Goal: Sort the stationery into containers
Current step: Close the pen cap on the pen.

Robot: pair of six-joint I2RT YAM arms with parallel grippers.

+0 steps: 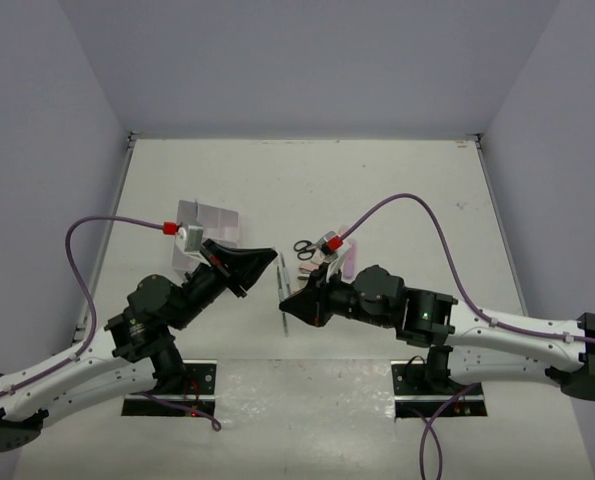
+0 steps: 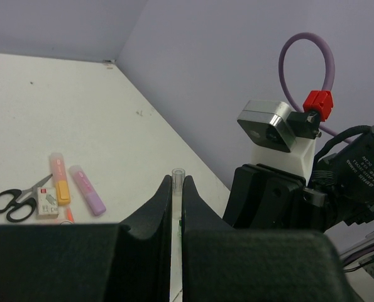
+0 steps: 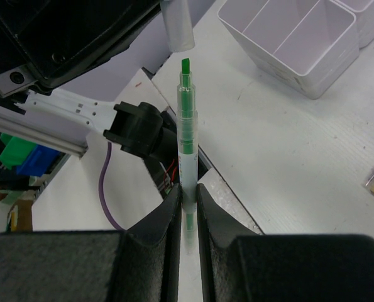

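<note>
My right gripper (image 3: 187, 192) is shut on a thin clear pen with green ink (image 3: 187, 145), its green tip pointing away from it. My left gripper (image 2: 177, 184) is shut on a clear pen cap (image 2: 178, 173). In the right wrist view the cap (image 3: 177, 25) hangs just beyond the pen tip, a small gap between them. In the top view both grippers, left (image 1: 273, 256) and right (image 1: 285, 303), have their tips a little apart at mid-table. The clear organiser box (image 1: 205, 228) stands behind the left gripper, and shows in the right wrist view (image 3: 300, 38).
Black-handled scissors (image 2: 14, 200), an orange marker (image 2: 61, 179), a lilac-pink marker (image 2: 87, 189) and a small eraser (image 2: 47, 202) lie together on the table behind the right gripper. In the top view the scissors (image 1: 304, 248) sit beside the right wrist camera.
</note>
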